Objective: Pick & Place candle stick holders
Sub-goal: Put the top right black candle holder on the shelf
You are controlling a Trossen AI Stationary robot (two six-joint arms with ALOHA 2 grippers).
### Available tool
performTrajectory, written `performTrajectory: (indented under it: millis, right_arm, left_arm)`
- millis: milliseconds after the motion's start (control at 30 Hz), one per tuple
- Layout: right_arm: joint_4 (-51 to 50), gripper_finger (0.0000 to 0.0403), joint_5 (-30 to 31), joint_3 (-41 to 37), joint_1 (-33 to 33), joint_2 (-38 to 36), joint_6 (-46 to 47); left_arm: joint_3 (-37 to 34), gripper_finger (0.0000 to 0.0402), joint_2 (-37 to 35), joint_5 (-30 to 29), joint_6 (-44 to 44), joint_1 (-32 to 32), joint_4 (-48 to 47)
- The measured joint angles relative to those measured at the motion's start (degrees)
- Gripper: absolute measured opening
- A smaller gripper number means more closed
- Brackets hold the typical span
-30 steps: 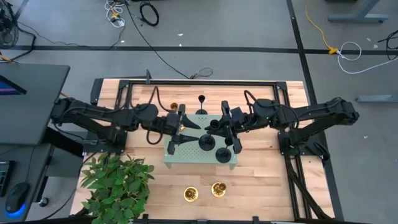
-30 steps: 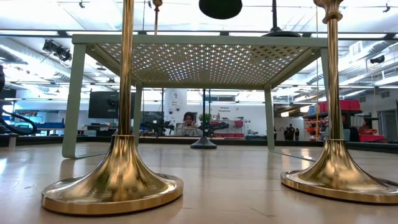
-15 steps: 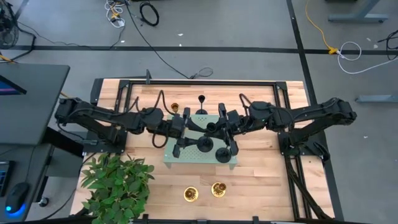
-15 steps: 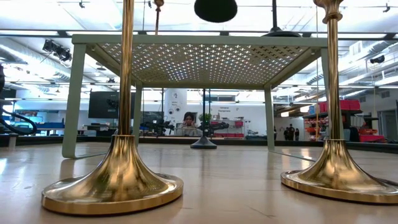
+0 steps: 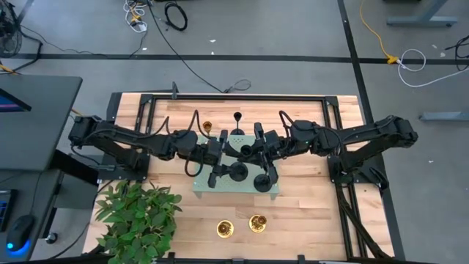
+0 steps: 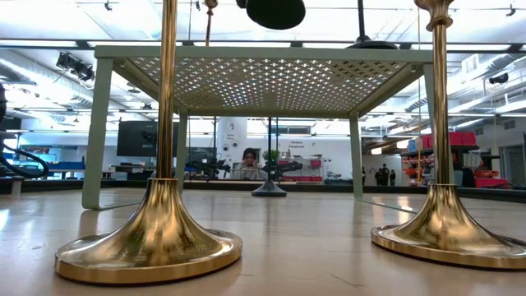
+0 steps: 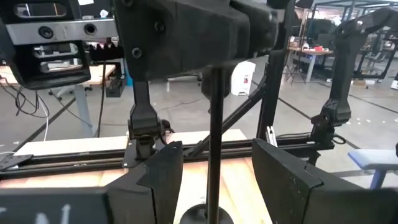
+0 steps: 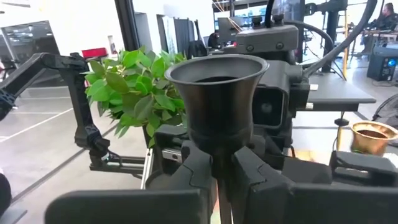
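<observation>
Candle stick holders, transfer to pale green tray [image 5: 209, 187] — part done, one in handover.

I count six. One black holder [image 5: 262, 182] stands on the tray. A second black holder [image 8: 216, 93] I carry in the right gripper [image 8: 222, 163], pinched narrow on its stem under the cup, above the tray; my left gripper [image 7: 214, 165] stands wide around that same stem, not yet closed. A third black holder [image 5: 238, 117] and a gold holder [image 5: 206, 126] wait on the counter [image 5: 308, 213] behind the tray. Two gold holders [image 5: 225, 229] [image 5: 257, 223] stand near the front edge. By my reckoning, four still to fetch.
</observation>
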Motion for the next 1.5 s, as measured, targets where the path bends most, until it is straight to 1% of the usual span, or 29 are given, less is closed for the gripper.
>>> performTrajectory:
  millis: [167,300,433,633,667,767,967,1067,1267,1500]
  right_arm:
    - [-0.14,0.0017,-0.42,0.00,0.00,0.02,-0.22]
    - [-0.15,0.0017,-0.44,-0.02,0.00,0.01,-0.22]
    - [-0.15,0.0017,-0.47,-0.07,0.00,0.02,-0.24]
    - [-0.13,0.0018,-1.51,-0.09,0.00,0.05,-1.00]
    - [-0.11,0.0019,-1.49,-0.09,0.00,0.05,-1.12]
    - [-0.09,0.0031,-1.49,-0.11,0.00,0.07,-1.14]
    - [-0.09,0.0069,-1.51,-0.20,0.04,-0.26,-1.21]
    - [-0.74,0.0079,-1.87,-0.26,0.04,-0.83,-1.34]
    - [-0.98,0.0082,-4.10,-0.35,0.04,-1.65,-1.34]
    - [-0.12,0.0079,-4.18,-0.35,0.04,-1.99,-1.54]
  left_arm:
    - [0.00,0.0191,0.65,0.00,0.02,-0.27,0.42]
    - [0.02,0.0166,1.28,0.02,0.07,-0.32,0.39]
    - [0.02,0.0119,1.63,0.00,0.42,-0.32,0.43]
    - [0.02,0.0027,1.63,0.02,1.04,-0.32,0.52]
    - [0.02,0.0017,1.63,0.04,1.41,-0.32,0.52]
    - [0.02,0.0017,1.63,0.48,1.51,-0.29,0.52]
    - [0.02,0.0013,1.63,1.08,1.57,-0.29,0.37]
    - [0.02,0.0013,1.63,1.07,1.57,-0.29,0.36]
    - [0.02,0.0013,1.63,1.09,1.63,-0.34,0.22]
    - [0.02,0.0013,1.63,1.11,1.70,-0.62,0.61]
